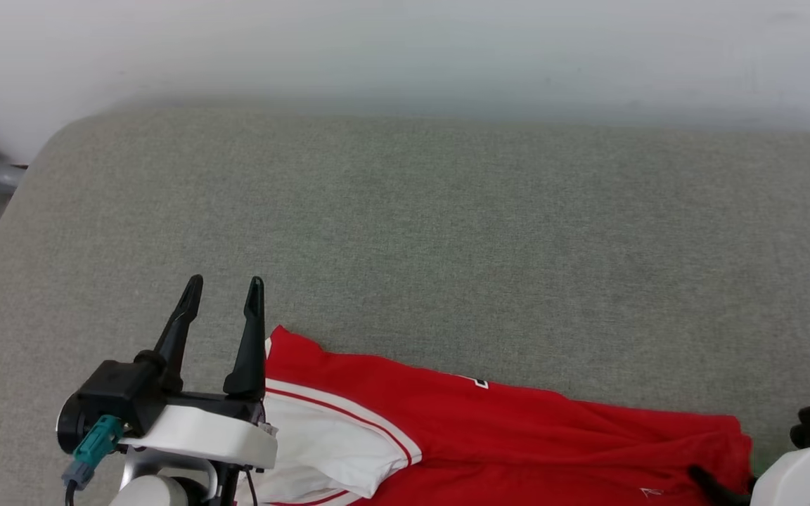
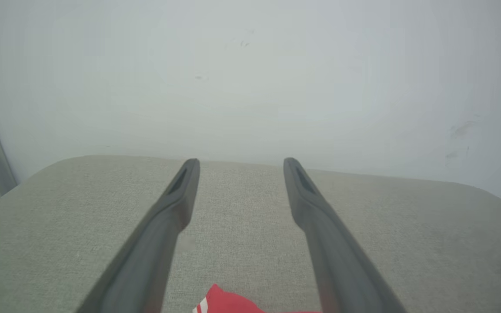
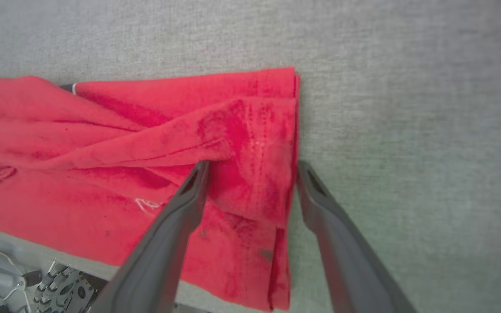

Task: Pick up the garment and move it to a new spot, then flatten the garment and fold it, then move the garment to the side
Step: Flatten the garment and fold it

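Head: garment [image 1: 503, 429] lies rumpled along the near edge of the grey surface [image 1: 447, 232]. Left gripper [image 1: 225, 282] is spread wide and empty beside its white sleeve.
Left wrist: left gripper [image 2: 242, 163] wide, with a red garment [image 2: 228, 302] corner just below.
Right wrist: right gripper [image 3: 252, 167] wide, straddling the garment [image 3: 102, 174] hem end, nothing pinched.
Likely midway: more folding and the side move are left.

Left claw [image 1: 225, 283]: two long, tapering matte-black fingers with slotted tips | left wrist block [image 1: 124, 393]: black, boxy, above a glossy white shell [image 1: 201, 436] | teal connector [image 1: 95, 439] at 7 o'clock, grey-ended, with a thin dark cable [image 1: 67, 495] below | right claw [image 3: 254, 167]: matching dark grey fingers | right wrist shell [image 1: 799, 478]: white, at 4 o'clock
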`<state>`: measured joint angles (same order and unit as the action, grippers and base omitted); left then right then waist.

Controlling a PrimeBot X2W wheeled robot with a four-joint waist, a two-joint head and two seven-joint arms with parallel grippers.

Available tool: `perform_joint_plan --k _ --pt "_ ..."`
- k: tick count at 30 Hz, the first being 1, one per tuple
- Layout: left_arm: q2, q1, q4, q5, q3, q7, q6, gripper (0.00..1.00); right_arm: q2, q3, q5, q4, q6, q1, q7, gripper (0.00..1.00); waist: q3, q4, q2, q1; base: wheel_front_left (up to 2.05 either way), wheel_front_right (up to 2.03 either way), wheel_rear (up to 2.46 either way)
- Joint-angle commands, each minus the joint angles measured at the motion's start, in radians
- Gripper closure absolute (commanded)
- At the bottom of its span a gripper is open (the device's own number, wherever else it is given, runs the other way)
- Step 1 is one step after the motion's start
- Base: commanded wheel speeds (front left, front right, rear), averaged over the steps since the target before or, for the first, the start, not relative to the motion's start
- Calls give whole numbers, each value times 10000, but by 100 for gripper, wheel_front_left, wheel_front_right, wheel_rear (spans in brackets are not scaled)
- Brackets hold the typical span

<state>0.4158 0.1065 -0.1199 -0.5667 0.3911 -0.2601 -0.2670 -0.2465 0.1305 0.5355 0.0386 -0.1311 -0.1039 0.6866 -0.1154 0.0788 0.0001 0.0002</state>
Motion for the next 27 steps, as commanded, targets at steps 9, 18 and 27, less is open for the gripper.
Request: perform_joint_plan --k 9,18,27 --pt "-417 -152 -185 586 -373 -71 246 0 396 -807 491 1430 4 69 681 55 -533 389 -1 -2 0 0 0" --pt "-567 -451 225 824 -621 -72 424 0 17 -922 626 1110 7 468 239 100 -190 88 -1 -2 0 0 0" --pt "-351 -1040 315 788 -715 -7 292 0 -357 -299 492 935 9 985 348 100 507 -478 -1 -2 0 0 0"
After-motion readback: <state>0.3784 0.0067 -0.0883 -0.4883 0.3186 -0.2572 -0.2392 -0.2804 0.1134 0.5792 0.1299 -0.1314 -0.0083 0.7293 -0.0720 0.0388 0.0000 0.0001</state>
